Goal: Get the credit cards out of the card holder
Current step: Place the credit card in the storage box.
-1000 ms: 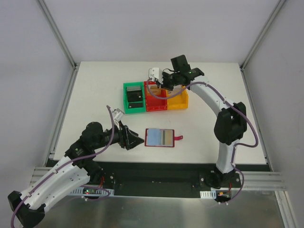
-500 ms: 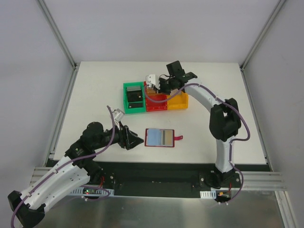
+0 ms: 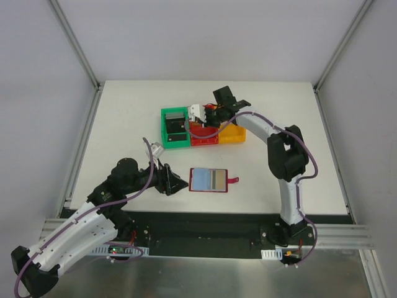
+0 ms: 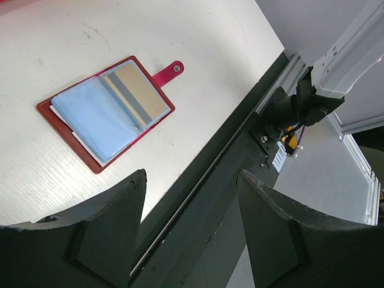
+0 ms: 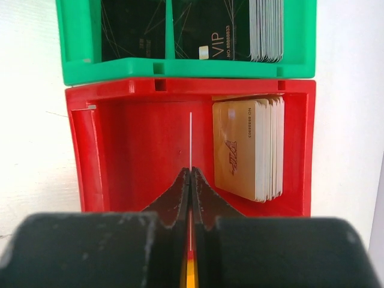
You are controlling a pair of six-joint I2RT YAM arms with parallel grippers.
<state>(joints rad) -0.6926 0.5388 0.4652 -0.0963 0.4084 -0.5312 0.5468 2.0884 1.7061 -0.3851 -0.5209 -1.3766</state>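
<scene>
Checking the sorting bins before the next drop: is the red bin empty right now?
No, a stack of tan cards sits at the right side of the red bin, as the right wrist view shows.

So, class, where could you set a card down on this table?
Free: the table left of the green bin; the strip between the bins and the card holder; right of the card holder. Crowded: the bins, where the right gripper holds a credit card over the red bin.

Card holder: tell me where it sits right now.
In the top view the card holder lies open just right of the left tool, nearer the arms than the red bin.
</scene>
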